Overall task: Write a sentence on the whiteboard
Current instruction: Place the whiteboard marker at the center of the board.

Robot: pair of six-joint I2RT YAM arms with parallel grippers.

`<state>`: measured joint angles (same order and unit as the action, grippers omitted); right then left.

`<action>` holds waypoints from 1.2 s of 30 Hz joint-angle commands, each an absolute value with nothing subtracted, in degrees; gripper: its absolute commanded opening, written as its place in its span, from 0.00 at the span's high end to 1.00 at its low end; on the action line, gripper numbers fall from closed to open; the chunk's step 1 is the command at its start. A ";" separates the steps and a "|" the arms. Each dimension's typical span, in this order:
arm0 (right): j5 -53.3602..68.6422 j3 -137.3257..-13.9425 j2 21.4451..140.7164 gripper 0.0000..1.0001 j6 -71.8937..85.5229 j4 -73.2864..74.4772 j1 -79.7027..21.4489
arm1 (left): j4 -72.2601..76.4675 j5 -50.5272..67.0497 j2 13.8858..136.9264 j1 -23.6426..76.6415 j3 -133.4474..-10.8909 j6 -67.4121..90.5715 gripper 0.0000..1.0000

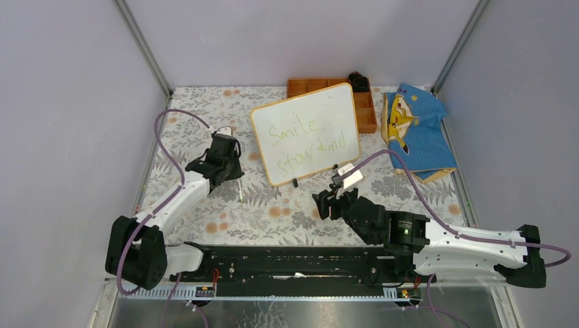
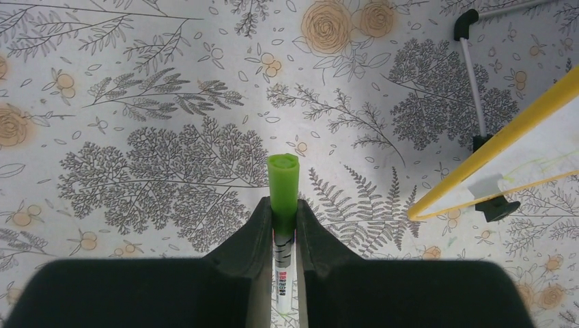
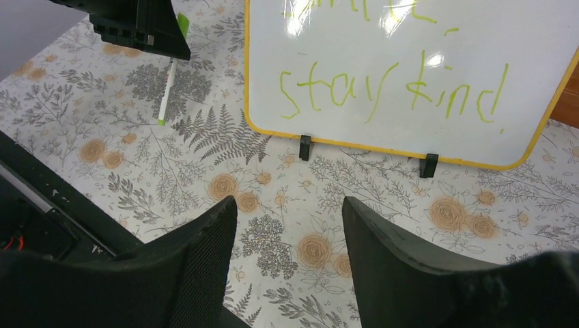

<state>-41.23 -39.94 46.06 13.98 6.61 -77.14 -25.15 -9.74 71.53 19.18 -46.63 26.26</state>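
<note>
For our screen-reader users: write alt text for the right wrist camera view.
A whiteboard with a yellow frame stands on a flowered tablecloth, the words "stay kind." handwritten on it in light green. The right arm's two black fingers stand apart and empty in the foreground; a marker points downward at upper left.

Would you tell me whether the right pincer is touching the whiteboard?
Apart. The right wrist view shows the open right pincer stopped short of the whiteboard, with a strip of flowered table visible between them.
</note>
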 commanded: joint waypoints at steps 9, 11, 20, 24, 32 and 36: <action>-44.72 -47.16 55.90 0.36 7.64 0.53 -76.42 | -21.73 -7.52 77.27 18.90 -48.44 25.81 1.00; -43.82 -48.12 57.29 0.36 6.89 0.53 -74.81 | -21.97 -7.51 77.98 18.90 -48.60 25.67 1.00; -32.75 -46.37 60.07 0.36 10.30 -3.88 -66.97 | -23.35 -6.35 84.03 18.90 -50.04 25.15 1.00; -32.46 -45.08 60.53 0.36 10.55 -5.56 -66.97 | -23.68 -5.64 85.61 18.76 -50.19 25.09 1.00; -31.23 -42.28 58.06 0.36 14.40 -5.48 -66.97 | -24.65 -5.28 88.48 18.81 -50.79 25.09 0.96; -32.16 -41.48 56.63 0.36 14.34 -4.72 -66.97 | -25.13 -6.26 89.87 18.81 -51.26 24.87 0.93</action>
<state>-31.88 -41.67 59.22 12.95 -2.90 -67.18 -24.32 -5.52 88.62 19.07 -49.45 26.13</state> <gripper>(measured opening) 0.638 0.185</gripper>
